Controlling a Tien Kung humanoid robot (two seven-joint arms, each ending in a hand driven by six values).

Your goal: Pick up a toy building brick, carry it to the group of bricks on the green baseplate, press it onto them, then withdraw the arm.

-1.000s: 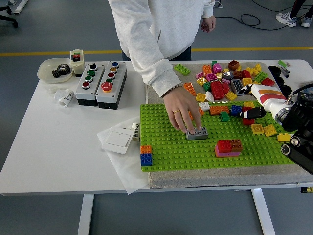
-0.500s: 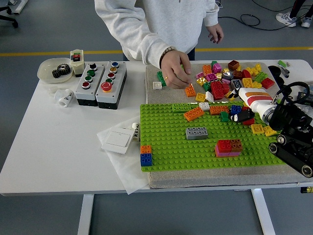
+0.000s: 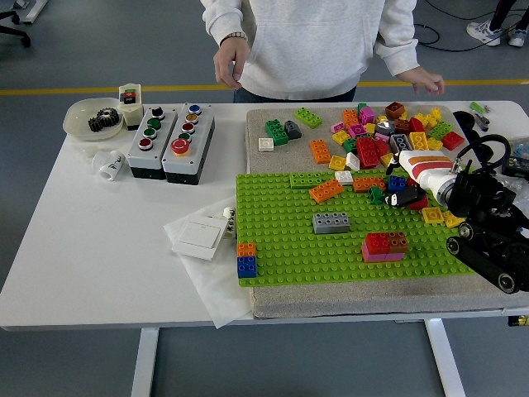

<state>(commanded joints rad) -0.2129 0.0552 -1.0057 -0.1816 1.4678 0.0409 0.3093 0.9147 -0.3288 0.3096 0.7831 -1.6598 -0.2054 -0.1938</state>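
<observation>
The robot's right hand (image 3: 403,197), white-shelled with black fingers, is reaching into the coloured plastic bricks (image 3: 382,136) on the back right part of the green studded baseplate (image 3: 281,256), presumably to pick one, though whether its fingers are closing on anything cannot be told.

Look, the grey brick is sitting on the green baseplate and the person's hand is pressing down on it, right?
Not quite. The grey brick does sit on the green baseplate, but no hand is on it. In the head view the person stands back at the table's far side, with one hand up near the waist and the other hand above the table's far edge, both clear of the bricks.
</observation>
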